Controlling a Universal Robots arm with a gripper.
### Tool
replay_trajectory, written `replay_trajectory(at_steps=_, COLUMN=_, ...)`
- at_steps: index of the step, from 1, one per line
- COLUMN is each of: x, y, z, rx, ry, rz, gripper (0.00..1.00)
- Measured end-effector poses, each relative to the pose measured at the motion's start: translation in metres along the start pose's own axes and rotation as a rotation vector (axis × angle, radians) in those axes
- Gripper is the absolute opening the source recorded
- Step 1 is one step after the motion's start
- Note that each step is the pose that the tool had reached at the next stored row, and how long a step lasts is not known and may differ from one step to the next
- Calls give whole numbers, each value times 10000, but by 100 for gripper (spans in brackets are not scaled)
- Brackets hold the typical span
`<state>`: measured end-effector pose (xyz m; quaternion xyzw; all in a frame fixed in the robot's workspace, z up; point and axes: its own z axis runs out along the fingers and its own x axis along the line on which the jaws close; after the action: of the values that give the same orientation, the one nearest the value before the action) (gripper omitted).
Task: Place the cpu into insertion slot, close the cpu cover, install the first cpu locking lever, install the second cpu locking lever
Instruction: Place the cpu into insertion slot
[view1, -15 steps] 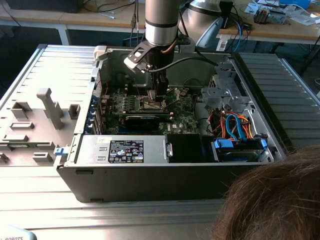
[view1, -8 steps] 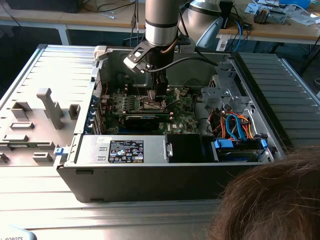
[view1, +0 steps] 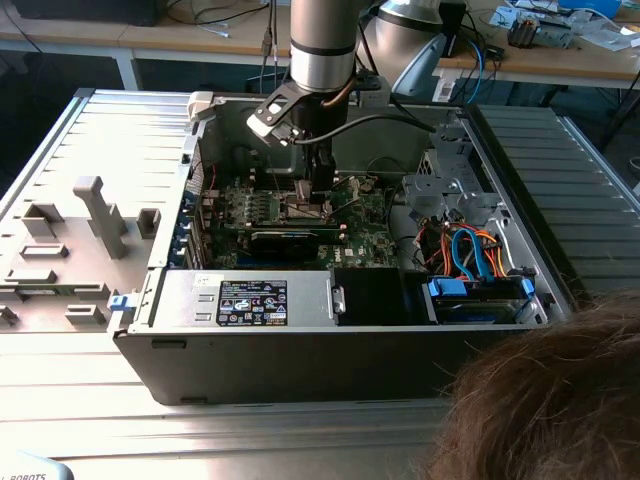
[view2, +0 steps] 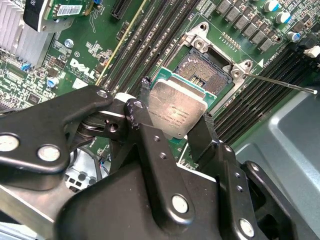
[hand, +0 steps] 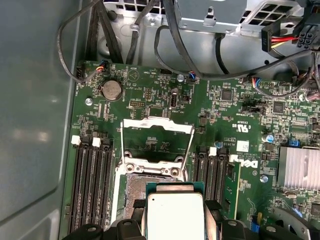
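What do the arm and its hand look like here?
The arm is a silver-grey cylinder with a dark band above the wrist. A black cable loops from the wrist. The hand is matte black, its linked bars joined by silvery round pins.

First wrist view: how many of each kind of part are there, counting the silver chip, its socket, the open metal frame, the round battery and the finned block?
cpu: 1
insertion slot: 1
cpu cover: 1
coin battery: 1
finned heatsink: 1
Total: 5
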<state>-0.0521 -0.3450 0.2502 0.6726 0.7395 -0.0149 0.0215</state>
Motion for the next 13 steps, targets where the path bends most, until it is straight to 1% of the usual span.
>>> replay_trajectory(at_steps=13, x=0, y=0, z=5, rx=11, ry=-1, rz=218, gripper=55)
